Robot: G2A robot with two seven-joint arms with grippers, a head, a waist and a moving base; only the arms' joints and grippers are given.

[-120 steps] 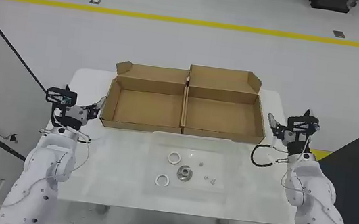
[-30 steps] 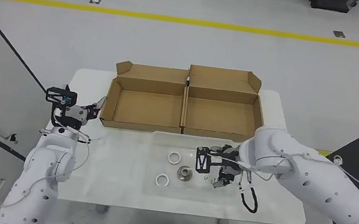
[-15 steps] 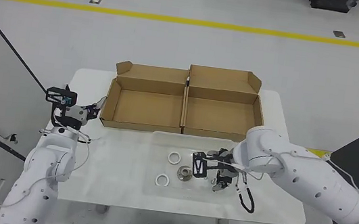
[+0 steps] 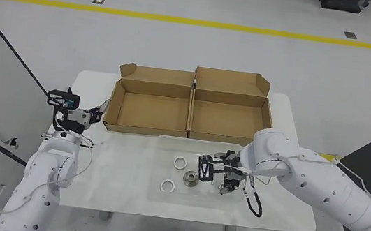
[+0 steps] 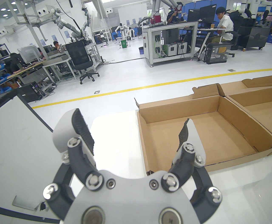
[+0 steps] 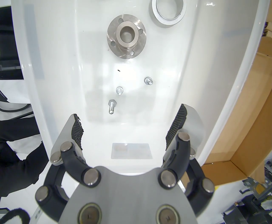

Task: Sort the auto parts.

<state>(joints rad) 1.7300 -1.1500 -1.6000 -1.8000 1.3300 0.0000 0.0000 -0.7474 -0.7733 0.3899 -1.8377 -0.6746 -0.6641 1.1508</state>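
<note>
target: small silver hex bolt (image 6: 111,106), lying flat on the floor of the shallow white plastic tray (image 6: 63,63)
bearing: just ahead of the right gripper (image 6: 129,118), slightly off the centre line between its fingers
long axis: head away from the gripper, shank pointing back at it, so the jaws would close across the shank
right jaws: spread wide, empty
left gripper (image 5: 132,125): spread wide, empty, well apart at the table edge beside the left brown cardboard box (image 4: 147,110)
nearer arm: right
bolts: 3, nearest one (image 6: 119,90), far one (image 6: 148,81)
grey metal flange hub (image 6: 126,36): 1, beyond the bolts
white rings: 2 (image 4: 181,162) (image 4: 168,185)
boxes: 2, right one (image 4: 231,119), both empty
</note>
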